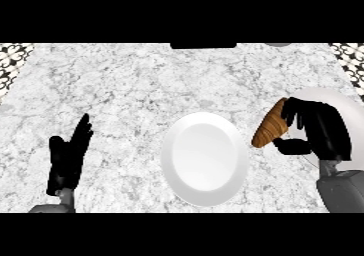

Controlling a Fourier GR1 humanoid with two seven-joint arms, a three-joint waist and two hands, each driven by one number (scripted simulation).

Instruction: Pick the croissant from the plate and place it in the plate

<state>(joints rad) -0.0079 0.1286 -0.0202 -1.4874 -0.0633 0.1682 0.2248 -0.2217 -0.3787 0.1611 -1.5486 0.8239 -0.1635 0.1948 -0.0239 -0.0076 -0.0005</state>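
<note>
A croissant (271, 129), golden-brown w/ ribbed bands, long & tapered, is held at right-centre of frame by the right hand (318, 132), fingers & thumb curled round it. It is seen tilted, lower tip toward frame centre, betw. two white plates: one plate (340, 102) partly hidden behind the hand at right, a second plate (205, 159) at centre on the marbled desk (126, 85). The left hand (67, 157) is shown at lower left, fingers straight & up, holding nothing.
</note>
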